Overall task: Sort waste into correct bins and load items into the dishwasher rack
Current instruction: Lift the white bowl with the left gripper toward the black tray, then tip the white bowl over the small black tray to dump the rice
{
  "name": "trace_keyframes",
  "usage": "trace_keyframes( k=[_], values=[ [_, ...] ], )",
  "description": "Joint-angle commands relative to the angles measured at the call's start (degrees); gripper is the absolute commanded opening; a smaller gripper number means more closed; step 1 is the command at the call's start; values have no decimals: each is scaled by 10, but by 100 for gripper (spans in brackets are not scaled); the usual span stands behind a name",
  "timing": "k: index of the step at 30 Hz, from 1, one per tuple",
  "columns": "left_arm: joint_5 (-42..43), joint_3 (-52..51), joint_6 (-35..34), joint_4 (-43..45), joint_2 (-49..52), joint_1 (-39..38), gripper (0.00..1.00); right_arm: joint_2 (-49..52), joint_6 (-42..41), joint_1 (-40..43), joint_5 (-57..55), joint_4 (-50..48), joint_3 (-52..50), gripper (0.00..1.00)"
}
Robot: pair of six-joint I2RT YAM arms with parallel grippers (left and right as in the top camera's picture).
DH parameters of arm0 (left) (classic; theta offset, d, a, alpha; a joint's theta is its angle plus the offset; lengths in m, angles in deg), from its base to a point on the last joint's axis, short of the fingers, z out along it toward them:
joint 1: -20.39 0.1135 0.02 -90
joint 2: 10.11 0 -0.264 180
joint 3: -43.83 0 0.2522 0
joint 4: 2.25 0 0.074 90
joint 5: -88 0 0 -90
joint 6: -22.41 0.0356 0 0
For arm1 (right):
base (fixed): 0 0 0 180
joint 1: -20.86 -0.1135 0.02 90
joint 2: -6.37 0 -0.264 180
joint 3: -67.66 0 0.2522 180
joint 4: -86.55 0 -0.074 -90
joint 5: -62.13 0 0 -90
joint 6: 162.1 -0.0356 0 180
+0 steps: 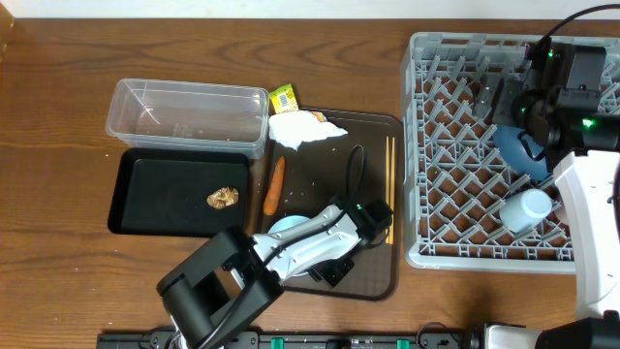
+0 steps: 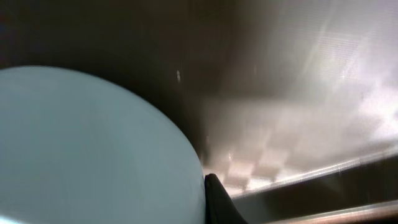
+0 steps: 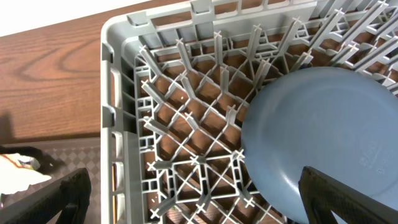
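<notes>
My left gripper is low over the dark brown serving tray, at a small light blue cup. In the left wrist view the cup fills the left side and one black fingertip presses its wall; the other finger is hidden. My right gripper is open and empty above the grey dishwasher rack, also seen in the right wrist view. The blue plate stands in the rack, with a white bowl. The pink cup is out of view.
The clear tub stands at the back left, with the black tray holding brown scraps in front of it. The carrot, tissue, packet and chopsticks lie on or beside the serving tray.
</notes>
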Motion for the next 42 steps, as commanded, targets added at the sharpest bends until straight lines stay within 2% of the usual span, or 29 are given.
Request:
trace_keyframes(
  k=[1,10,15,19,26,35,38,42],
  values=[
    [4,34,5,-8,-41,0,6,-3,-6,-4,2,1,6,99],
    [10,47,5,5,-188,56,6,-3,-6,-4,2,1,6,99],
    [76,47,5,8,-280,153,6,-3,-6,-4,2,1,6,99],
    [146,47,6,10,-340,270,6,-3,-6,-4,2,1,6,99],
    [339,37,58,10,-369,477,6,-3,-6,-4,2,6,6,99],
    [604,-37,179,37,-358,706,6,-3,-6,-4,2,14,6,99],
    [694,-89,218,63,-358,779,6,-3,-6,-4,2,14,6,99],
    [838,-174,261,150,-358,871,7,-3,-6,-4,2,14,6,99]
  ],
)
